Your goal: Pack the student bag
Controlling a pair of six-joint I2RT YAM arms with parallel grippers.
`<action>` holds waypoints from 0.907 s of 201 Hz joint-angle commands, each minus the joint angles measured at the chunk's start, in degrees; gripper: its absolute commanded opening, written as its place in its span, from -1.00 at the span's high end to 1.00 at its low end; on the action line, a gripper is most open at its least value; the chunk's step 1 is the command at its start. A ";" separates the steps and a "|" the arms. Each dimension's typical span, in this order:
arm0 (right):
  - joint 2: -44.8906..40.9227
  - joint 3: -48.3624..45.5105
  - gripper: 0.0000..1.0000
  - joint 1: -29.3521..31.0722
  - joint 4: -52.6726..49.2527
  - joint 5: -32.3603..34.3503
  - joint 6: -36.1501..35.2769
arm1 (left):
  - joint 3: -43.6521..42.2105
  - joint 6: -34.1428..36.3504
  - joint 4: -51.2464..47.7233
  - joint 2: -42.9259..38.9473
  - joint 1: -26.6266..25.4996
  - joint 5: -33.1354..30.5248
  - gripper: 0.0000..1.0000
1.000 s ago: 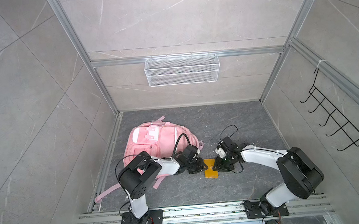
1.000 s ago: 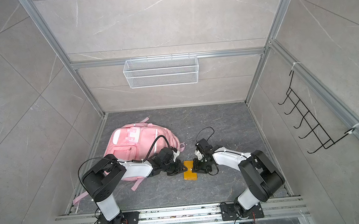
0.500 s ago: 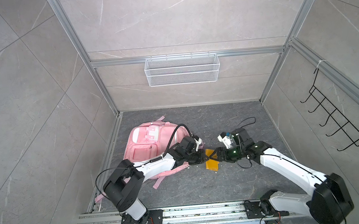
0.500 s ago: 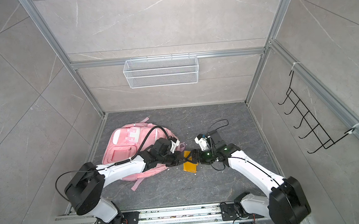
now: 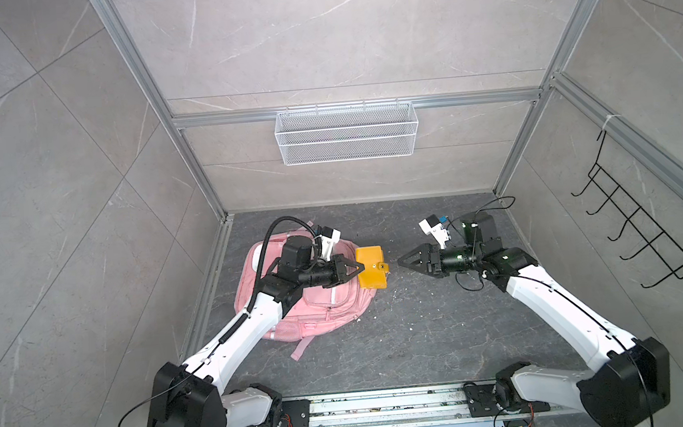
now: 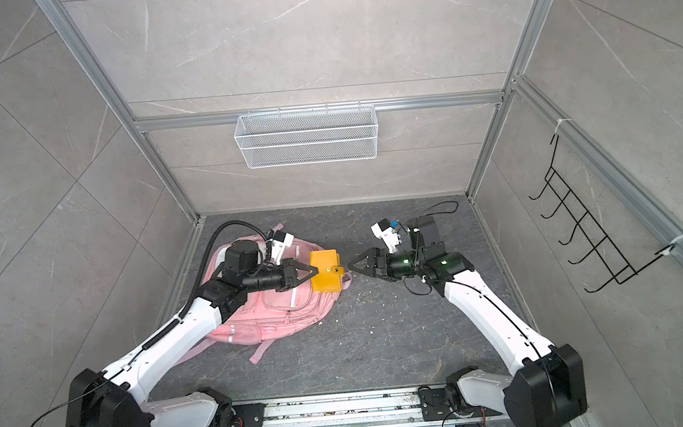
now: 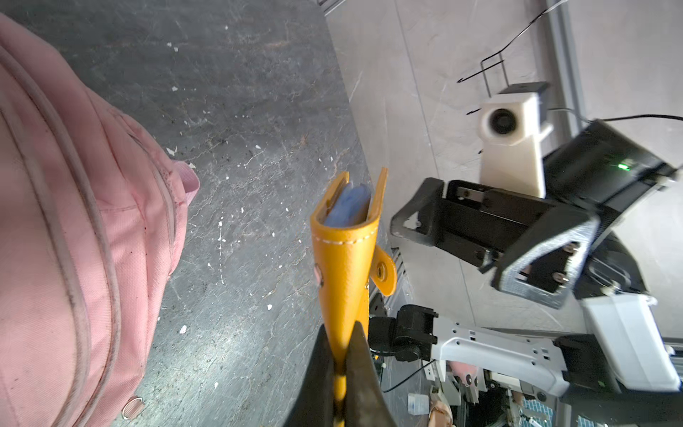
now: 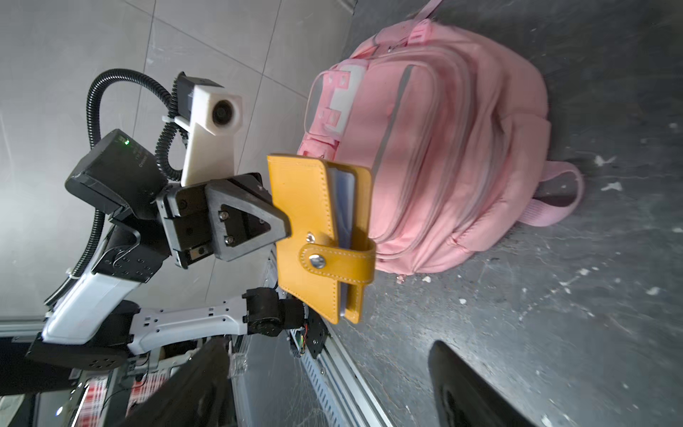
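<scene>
The student bag (image 5: pixel 310 308) (image 6: pixel 281 315) is a pink backpack lying flat on the dark floor at the left, also in the left wrist view (image 7: pixel 55 222) and the right wrist view (image 8: pixel 443 148). My left gripper (image 5: pixel 363 268) (image 6: pixel 316 270) (image 7: pixel 342 332) is shut on one edge of a yellow snap-strap wallet (image 5: pixel 371 272) (image 6: pixel 324 271) (image 7: pixel 345 258) (image 8: pixel 310 229), held in the air over the bag's right edge. My right gripper (image 5: pixel 400 261) (image 6: pixel 350 265) (image 8: pixel 329 344) is open and holds nothing, a short gap to the right of the wallet and facing it.
A white wire basket (image 5: pixel 346 133) hangs on the back wall. A black wire hook rack (image 5: pixel 641 232) is on the right wall. A pink strap (image 5: pixel 300 347) trails from the bag toward the front rail (image 5: pixel 367 404). White crumbs dot the floor.
The wallet has gone from the floor up into the air, carried left by my left gripper. My right gripper opened, let go of the wallet and drew back to the right.
</scene>
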 commanded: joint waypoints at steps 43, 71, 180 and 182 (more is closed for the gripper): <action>8.27 4.66 -0.71 0.68 14.41 -13.36 3.41 | 1.88 -1.75 2.93 -3.61 1.60 9.49 1.00; 10.97 5.45 -0.70 3.09 15.77 -15.70 3.20 | 1.88 -3.43 5.03 -3.18 1.67 9.88 1.00; 14.80 3.85 1.00 6.37 31.86 -12.78 11.57 | 3.91 -2.60 2.68 -0.16 1.69 8.29 0.70; 14.81 3.85 1.00 6.28 31.78 -12.70 11.53 | 3.95 -2.41 2.30 -0.16 1.73 8.03 0.67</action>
